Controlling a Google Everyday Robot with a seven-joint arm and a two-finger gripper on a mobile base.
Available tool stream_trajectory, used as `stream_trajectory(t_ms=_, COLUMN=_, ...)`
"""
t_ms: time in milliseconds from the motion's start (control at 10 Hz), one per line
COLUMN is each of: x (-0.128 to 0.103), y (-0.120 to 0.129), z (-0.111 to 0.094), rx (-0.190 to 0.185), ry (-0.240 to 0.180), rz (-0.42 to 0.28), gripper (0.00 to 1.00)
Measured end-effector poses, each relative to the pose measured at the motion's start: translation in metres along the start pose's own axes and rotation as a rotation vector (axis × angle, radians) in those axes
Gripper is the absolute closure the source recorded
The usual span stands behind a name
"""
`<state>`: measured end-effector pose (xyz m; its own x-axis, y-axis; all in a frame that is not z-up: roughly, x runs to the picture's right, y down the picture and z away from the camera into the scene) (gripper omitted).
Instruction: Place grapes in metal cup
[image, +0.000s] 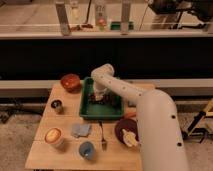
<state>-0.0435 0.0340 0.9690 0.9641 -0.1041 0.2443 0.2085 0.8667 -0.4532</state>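
Slippage is threatening: the hand (100, 94) is sitting shut, apparently on the grapes (94, 99), inside the green tray (85, 113) toward the desk's (41, 154) back edge; a thin pinch is risking berries dropping before the left-edge metal cup (57, 106).

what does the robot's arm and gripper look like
The arm is smooth, off-white and thick, built from rounded tubular segments with a bulbous elbow joint; no cables show, only small dark dots along the segments. It narrows toward the gripper, down in the green tray, which looks pale like the arm.

Dim, warm overhead light, dark background
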Motion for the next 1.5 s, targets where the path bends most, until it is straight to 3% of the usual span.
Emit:
stream_trajectory(t_ms=300, x=-0.004, y=-0.008, z=-0.026, rx=0.042, ry=0.0, rz=-0.006, gripper=0.99)
stream_trajectory(t_ms=700, x=-0.007, y=-0.012, z=-0.039, rx=0.084, ry=0.005, rz=-0.012, gripper=0.98)
stream_trajectory(t_ms=1000, x=-0.012, y=-0.019, z=-0.05, rx=0.123, ry=0.0, rz=-0.023, gripper=0.82)
stream_trajectory(t_ms=1100, x=-0.011, y=-0.021, z=-0.053, rx=0.134, ry=-0.004, rz=-0.02, gripper=0.7)
stream_trajectory(t_ms=1500, x=-0.014, y=-0.027, z=-0.065, rx=0.175, ry=-0.016, rz=-0.013, gripper=0.49)
